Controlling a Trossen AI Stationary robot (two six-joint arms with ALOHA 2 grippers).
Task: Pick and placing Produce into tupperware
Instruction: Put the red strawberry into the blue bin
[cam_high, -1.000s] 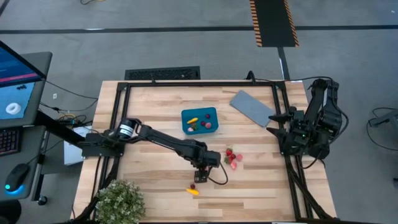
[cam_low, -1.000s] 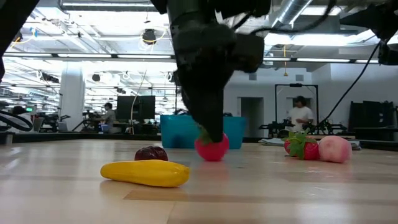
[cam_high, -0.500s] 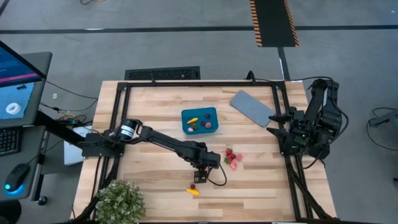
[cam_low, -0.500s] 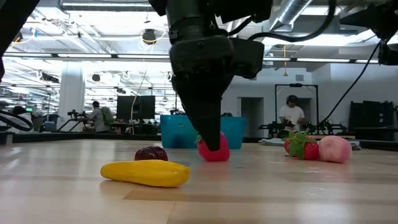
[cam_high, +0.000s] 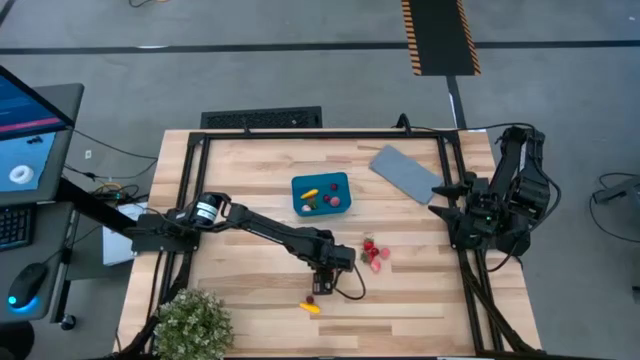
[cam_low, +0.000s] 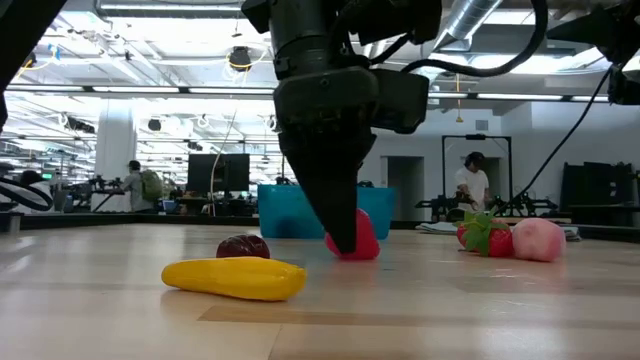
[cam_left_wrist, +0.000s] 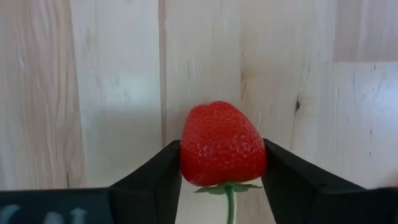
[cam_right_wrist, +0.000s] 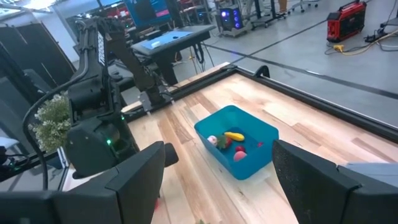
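Observation:
My left gripper (cam_high: 322, 284) points down at the middle of the table and is shut on a red strawberry (cam_left_wrist: 222, 144), which also shows in the low view (cam_low: 360, 240). The teal tupperware (cam_high: 321, 194) stands farther back and holds a yellow piece and some red and pink pieces. A yellow piece (cam_low: 235, 278) and a dark red berry (cam_low: 243, 246) lie on the table close to the gripper, toward the near edge. More strawberries and a pink fruit (cam_high: 374, 255) lie to its right. My right gripper (cam_right_wrist: 217, 186) is open and empty at the table's right edge. My left gripper pinches the strawberry between its two fingers, on its two sides at the wide stem end (cam_left_wrist: 186, 163). The fingers come from above, pointing down. The strawberry's underside is at table level (cam_low: 362, 256); I cannot tell whether it is lifted clear.
A flat grey lid (cam_high: 405, 172) lies at the far right. A leafy green plant (cam_high: 192, 324) stands at the near left corner. A black frame (cam_high: 320, 133) borders the table. People move in the room behind.
My left gripper has gone down around the strawberry. The strawberry has shifted slightly along the table.

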